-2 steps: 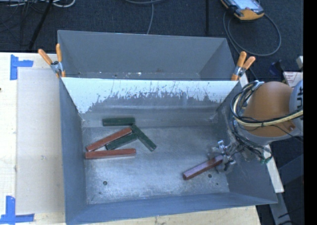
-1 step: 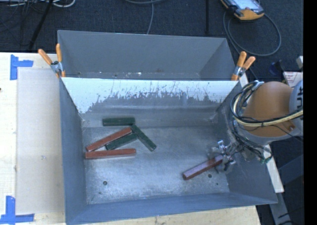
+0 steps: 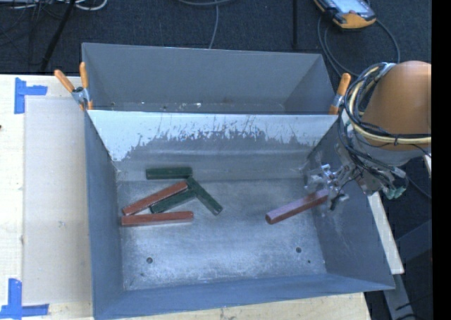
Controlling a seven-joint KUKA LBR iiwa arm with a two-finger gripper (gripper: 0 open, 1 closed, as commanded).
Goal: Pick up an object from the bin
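Note:
A reddish-brown flat stick [image 3: 292, 209] lies slanted at the right of the bin floor, its left end low and its right end raised toward the right wall. My gripper [image 3: 328, 193] is at that right end, close to the sloping right wall, and is shut on the tip of the stick. The fingers partly hide the stick's end.
At the left of the bin floor lies a loose cluster of sticks: a dark green one [image 3: 168, 172], a brown one [image 3: 155, 199], two more dark green ones [image 3: 205, 197] crossing, and a reddish one [image 3: 156, 218] in front.

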